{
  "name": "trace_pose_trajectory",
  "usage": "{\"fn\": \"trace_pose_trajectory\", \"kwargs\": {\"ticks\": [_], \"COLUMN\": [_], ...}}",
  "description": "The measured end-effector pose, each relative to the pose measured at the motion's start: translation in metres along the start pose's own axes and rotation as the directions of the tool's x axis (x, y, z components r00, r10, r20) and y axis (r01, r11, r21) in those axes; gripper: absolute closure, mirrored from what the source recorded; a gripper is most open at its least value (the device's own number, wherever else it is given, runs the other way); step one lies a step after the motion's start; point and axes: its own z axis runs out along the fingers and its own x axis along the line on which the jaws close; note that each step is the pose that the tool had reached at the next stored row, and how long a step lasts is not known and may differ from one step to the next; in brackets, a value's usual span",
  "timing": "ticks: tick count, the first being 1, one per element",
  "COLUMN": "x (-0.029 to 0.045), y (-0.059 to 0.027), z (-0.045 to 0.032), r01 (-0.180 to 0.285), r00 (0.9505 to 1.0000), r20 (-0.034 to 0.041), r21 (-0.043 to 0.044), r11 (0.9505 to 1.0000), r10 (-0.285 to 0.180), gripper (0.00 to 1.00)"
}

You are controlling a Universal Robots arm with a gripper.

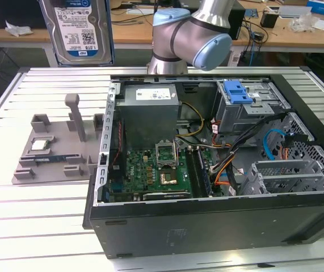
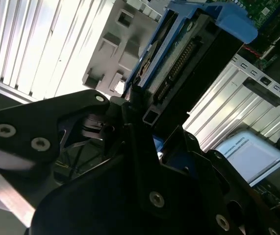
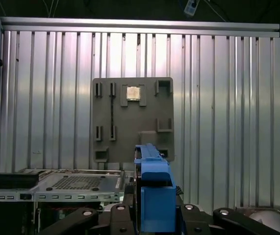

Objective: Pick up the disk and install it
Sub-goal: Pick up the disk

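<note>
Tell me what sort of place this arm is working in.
Most likely a robotics lab or workshop set up for computer assembly: an open computer case sits on a slatted metal table, a grey fixture plate holds parts beside it, and cluttered workbenches stand behind. The gripper holds the disk.

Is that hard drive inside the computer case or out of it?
Out. The disk hangs upright in the air, outside the open case, with the gripper shut on its blue bracket.

Beyond the far edge of my slatted aluminium worktop (image 1: 37,226) stand long wooden desks (image 1: 289,38), cluttered on top and shadowed beneath. Bright light glares off the worktop's slats.
</note>
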Motion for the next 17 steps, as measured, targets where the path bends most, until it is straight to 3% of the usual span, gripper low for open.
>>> {"fn": "trace_pose_trajectory", "kwargs": {"ticks": [11,17], "x": [0.0216,0.0396], "y": [-0.008,-0.0145], "z": [0.0,0.0], "r01": [0.0,0.0], "r00": [1.0,1.0], "r20": [-0.0002,-0.0004], "r21": [0.0,0.0], "r11": [1.0,1.0], "r10": [0.0,0.0], "gripper": [0.64,0.64]}}
